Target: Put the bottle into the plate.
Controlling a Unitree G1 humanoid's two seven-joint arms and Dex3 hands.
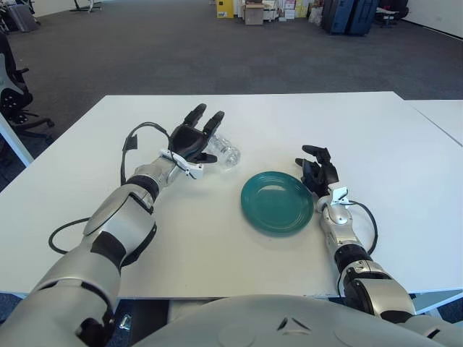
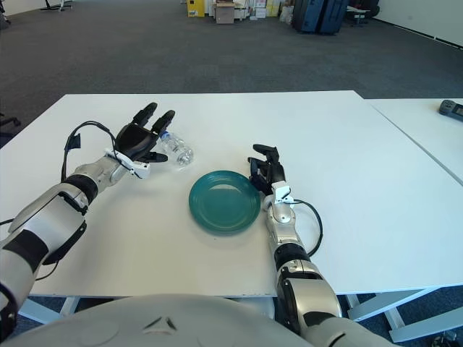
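Centrally on the white surface (image 1: 217, 238) sits the plate (image 1: 278, 202), open room on its left. Left of the plate, the left hand (image 1: 192, 141) reaches with fingers spread beside the lying bottle (image 1: 226, 152). Right hand (image 1: 318, 173) is at the plate's right edge, fingers loosely curled, holding nothing.

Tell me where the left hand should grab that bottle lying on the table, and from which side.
Grip the bottle around its clear middle, closing across its width from the left, where the left hand is already open beside it. It lies on its side on the table, cap end behind the fingers, so the round body is probably the surest hold.
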